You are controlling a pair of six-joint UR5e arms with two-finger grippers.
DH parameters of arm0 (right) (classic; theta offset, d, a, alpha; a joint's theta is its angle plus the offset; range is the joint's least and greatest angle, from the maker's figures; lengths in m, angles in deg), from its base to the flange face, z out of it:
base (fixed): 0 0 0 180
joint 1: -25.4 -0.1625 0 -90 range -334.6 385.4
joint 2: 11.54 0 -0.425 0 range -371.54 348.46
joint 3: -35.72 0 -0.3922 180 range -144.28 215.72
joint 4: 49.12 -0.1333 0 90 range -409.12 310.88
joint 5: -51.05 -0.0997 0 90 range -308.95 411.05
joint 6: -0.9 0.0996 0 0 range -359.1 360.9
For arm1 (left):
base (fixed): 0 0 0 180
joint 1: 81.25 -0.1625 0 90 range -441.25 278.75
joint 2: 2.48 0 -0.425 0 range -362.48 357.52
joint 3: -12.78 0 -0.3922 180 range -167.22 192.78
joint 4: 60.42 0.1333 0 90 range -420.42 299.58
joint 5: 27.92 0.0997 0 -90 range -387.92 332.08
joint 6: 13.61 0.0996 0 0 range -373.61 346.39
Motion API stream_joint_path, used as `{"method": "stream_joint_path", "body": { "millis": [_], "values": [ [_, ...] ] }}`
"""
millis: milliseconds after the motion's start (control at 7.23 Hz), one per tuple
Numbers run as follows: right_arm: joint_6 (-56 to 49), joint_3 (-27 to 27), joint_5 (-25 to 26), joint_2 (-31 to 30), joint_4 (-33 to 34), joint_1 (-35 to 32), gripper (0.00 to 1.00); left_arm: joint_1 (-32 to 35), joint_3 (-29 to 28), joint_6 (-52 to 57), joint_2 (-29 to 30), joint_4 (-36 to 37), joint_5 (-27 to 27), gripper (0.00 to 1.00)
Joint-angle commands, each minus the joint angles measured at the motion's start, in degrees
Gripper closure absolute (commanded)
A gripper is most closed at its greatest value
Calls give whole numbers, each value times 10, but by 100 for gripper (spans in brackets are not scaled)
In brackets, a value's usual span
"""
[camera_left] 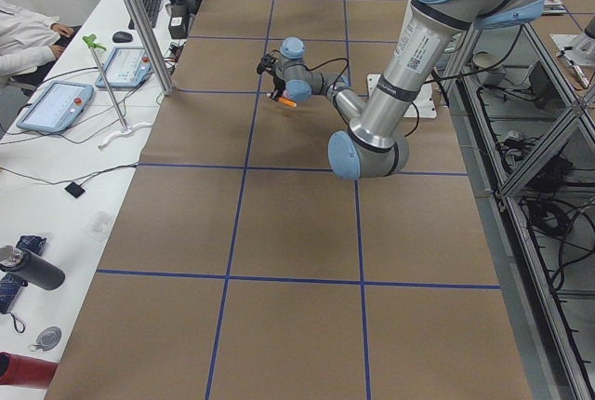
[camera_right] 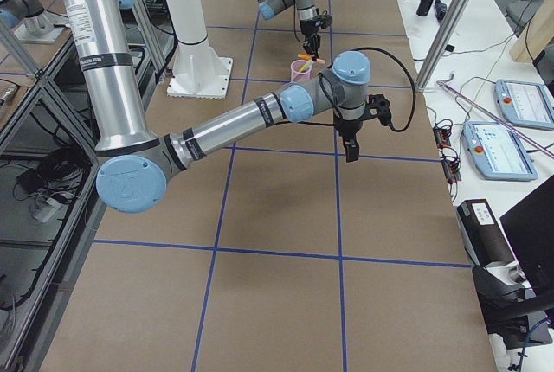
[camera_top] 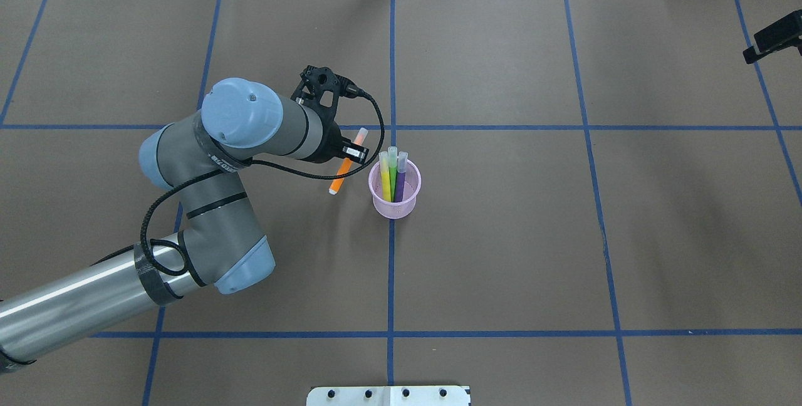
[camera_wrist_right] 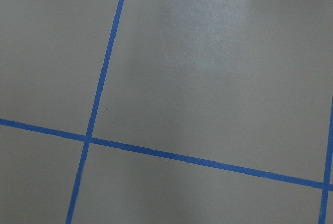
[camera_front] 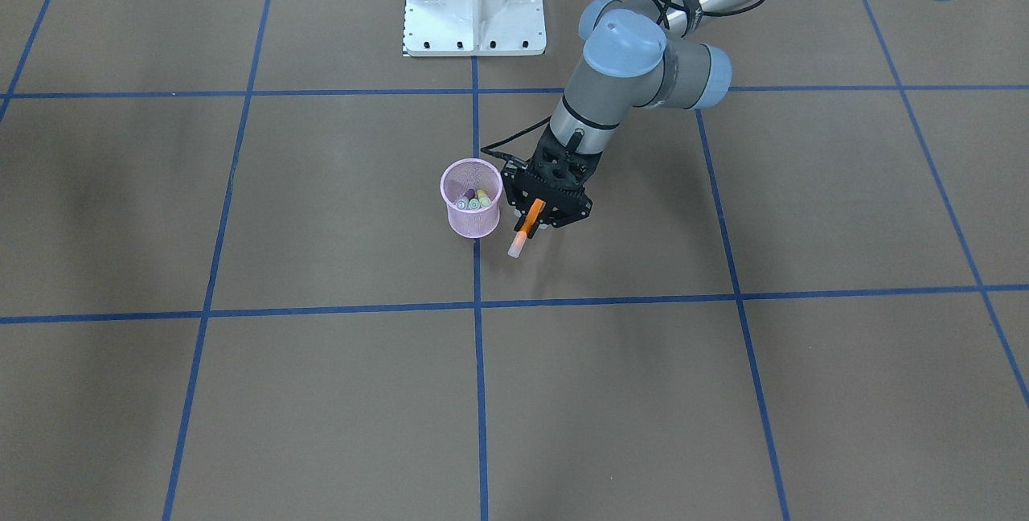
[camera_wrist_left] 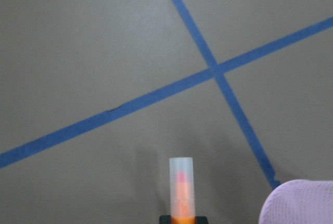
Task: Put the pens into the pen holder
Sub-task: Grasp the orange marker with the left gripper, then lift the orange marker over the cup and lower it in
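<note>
While three pens already stand in the holder at the table's middle, the left claw clamps the orange pen just beside it; only this one is left to drop in.

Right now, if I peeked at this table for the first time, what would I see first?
Probably the bright orange pen, pinched in the left gripper near the middle of the table. Right beside it stands the pink mesh pen holder, with a yellow pen, a green pen and a purple pen poking out of the top.
</note>
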Motion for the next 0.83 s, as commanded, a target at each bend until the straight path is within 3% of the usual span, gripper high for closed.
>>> {"method": "stream_joint_path", "body": {
  "millis": [0, 277, 553, 692],
  "values": [
    [0, 1, 0, 1, 0, -4, 0, 7, 36, -4, -3, -82, 1, 100],
    [0, 1, 0, 1, 0, -4, 0, 2, 21, -46, -6, -210, 1, 100],
    [-1, 1, -1, 2, 0, -6, 0, -3, -91, -44, -1, -440, 2, 100],
    [-1, 1, -1, 2, 0, -6, 0, -4, -130, -42, 3, -513, 2, 100]
  ]
}}
